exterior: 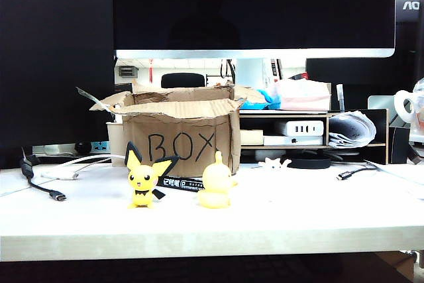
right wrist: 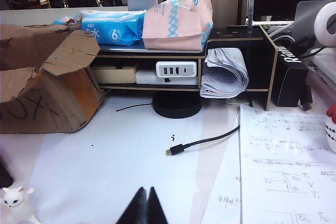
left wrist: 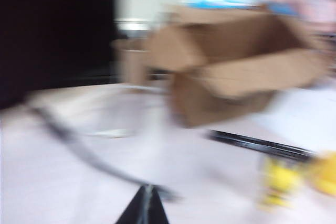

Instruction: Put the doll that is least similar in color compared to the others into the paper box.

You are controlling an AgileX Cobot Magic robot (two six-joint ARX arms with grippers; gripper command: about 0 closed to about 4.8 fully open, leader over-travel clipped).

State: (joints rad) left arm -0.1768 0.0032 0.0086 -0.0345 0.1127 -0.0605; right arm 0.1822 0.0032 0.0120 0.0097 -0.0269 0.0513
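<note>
We see both grippers' dark fingertips pressed together, empty: left gripper (left wrist: 145, 208), right gripper (right wrist: 145, 207). Beyond, the tiny white pointy-eared doll (right wrist: 12, 196) stands on the white table (exterior: 298, 210), right of the brown corrugated cardboard box (exterior: 180, 134) marked "BOX".

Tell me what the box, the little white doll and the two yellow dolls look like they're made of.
The paper box: brown corrugated cardboard, matte, with ragged torn flaps and marker lettering. The white doll: probably smooth plastic or resin; too small to be sure. The yellow eared doll and the plain yellow doll: likely moulded plastic or vinyl, with a slight sheen.
</note>
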